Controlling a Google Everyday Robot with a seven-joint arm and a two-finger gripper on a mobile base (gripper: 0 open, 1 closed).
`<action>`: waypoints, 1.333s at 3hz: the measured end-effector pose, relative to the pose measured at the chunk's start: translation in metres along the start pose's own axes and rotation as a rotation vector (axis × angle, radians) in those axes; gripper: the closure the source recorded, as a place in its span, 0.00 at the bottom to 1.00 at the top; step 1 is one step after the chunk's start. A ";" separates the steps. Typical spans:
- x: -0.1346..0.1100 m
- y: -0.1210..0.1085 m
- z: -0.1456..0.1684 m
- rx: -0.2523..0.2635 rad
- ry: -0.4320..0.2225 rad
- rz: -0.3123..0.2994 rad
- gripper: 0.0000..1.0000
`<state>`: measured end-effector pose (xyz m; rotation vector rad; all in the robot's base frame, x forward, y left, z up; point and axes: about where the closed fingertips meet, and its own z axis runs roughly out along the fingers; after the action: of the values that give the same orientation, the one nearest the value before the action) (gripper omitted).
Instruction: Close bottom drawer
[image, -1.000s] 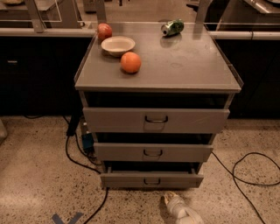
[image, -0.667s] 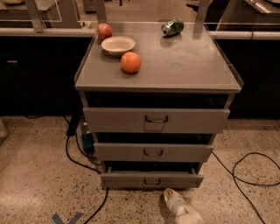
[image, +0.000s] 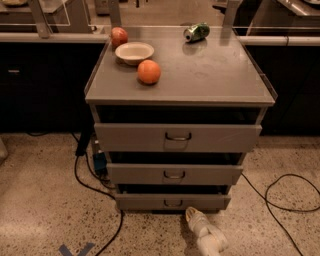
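Bottom drawer (image: 150, 202) ajar. I see gripper (image: 193, 216) low at bench front edge, just below drawer front; grip state: cannot tell.

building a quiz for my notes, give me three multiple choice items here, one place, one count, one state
1. Where is the gripper? A top of view; B far left; C low, just in front of the bottom drawer.
2. How many drawer fronts does the cabinet show? A two; B three; C four.
3. How does the green can sit? A on its side; B upright; C upside down.
C, it is near the floor by that front; B, three grey fronts are stacked; A, its side rests on top.
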<state>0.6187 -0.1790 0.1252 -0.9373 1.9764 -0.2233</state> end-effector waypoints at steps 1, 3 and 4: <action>-0.010 -0.005 0.024 0.013 -0.018 -0.041 1.00; -0.017 -0.010 0.040 0.031 -0.022 -0.074 1.00; -0.005 -0.008 0.032 -0.011 0.043 -0.063 1.00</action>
<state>0.6503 -0.1750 0.1143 -1.0101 1.9908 -0.2707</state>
